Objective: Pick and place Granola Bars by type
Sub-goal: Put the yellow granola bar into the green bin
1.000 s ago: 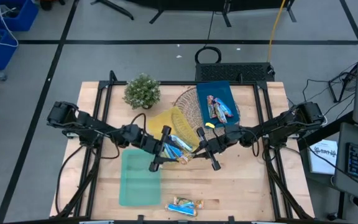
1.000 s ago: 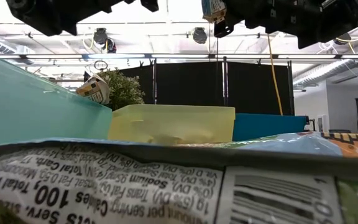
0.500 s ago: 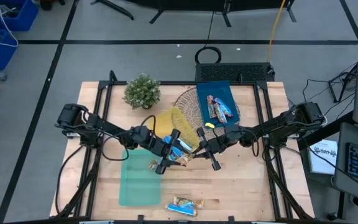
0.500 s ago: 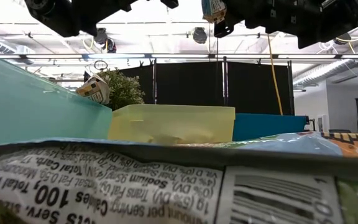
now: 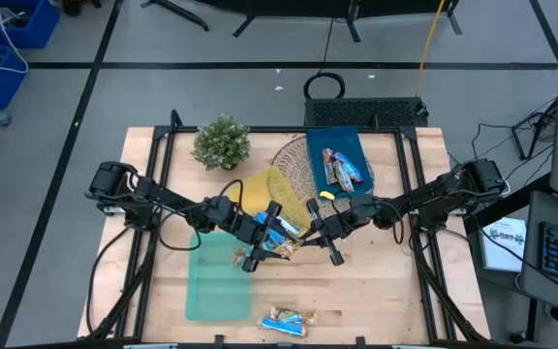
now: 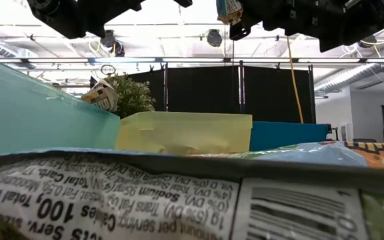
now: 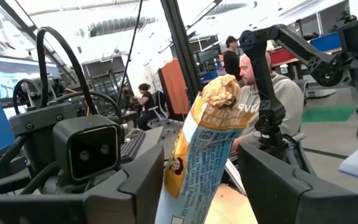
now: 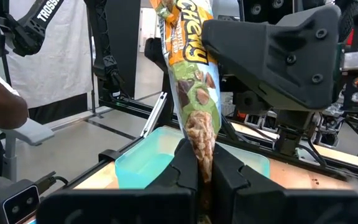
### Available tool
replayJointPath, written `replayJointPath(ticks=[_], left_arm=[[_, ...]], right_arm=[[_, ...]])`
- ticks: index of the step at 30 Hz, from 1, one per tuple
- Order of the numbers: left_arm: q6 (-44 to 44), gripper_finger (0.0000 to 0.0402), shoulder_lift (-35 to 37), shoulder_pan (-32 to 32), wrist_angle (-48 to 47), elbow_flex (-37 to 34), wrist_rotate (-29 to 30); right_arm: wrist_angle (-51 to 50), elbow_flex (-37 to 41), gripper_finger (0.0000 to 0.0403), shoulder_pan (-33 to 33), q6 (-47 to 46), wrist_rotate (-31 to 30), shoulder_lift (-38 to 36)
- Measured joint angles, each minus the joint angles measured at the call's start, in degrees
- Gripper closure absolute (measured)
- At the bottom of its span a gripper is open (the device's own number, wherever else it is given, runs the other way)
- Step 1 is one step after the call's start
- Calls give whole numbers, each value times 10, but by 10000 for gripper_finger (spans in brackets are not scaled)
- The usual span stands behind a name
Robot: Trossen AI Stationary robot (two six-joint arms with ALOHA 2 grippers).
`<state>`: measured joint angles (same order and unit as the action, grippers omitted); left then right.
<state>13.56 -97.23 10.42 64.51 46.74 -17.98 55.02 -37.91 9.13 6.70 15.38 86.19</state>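
Two dark arms meet over the middle of the wooden bench [image 5: 376, 291], both grippers raised at the same granola bar. The left gripper [image 5: 262, 236] has this blue-and-white bar [image 7: 194, 155] between spread fingers, the wrapper standing upright with its crimped tan end on top; its lower end is cut off at the frame edge. The right gripper [image 5: 324, 236] is clenched on the same bar, green-and-orange from its side, fingers pinched tight on the bar's crimped end while the rest rises above them.

From overhead, a green tray [image 5: 216, 281] lies at 7 o'clock from the bench centre, a yellow tray [image 5: 255, 186] at 11 o'clock and a blue tray [image 5: 335, 147] at 1 o'clock, partly overlapping a wicker mat [image 5: 291, 155]. Several bars [image 5: 342, 170] lie in the blue tray, colours hard to separate. More bars [image 5: 289, 320] sit on bare wood at 6 o'clock near the front edge. A small item in the green tray is too small to identify. A potted plant [image 5: 222, 142] stands at 10 o'clock.

The low view is blocked along the bottom by a wrapper [image 6: 112, 193] pressed against the lens, nutrition print upside down; behind it the three trays show from the side. People sit in the room behind, seen through the left wrist camera.
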Motion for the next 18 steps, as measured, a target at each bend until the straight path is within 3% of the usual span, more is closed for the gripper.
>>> replayJointPath(ticks=[5, 12, 18], left_arm=[[9, 249, 0, -7, -4, 0, 0], [30, 380, 0, -14, -10, 0, -2], [41, 389, 0, -18, -18, 0, -21]], right_arm=[[0, 0, 399, 0, 0, 0, 0], [-2, 0, 396, 0, 0, -1, 0], [-7, 0, 374, 0, 0, -1, 0]])
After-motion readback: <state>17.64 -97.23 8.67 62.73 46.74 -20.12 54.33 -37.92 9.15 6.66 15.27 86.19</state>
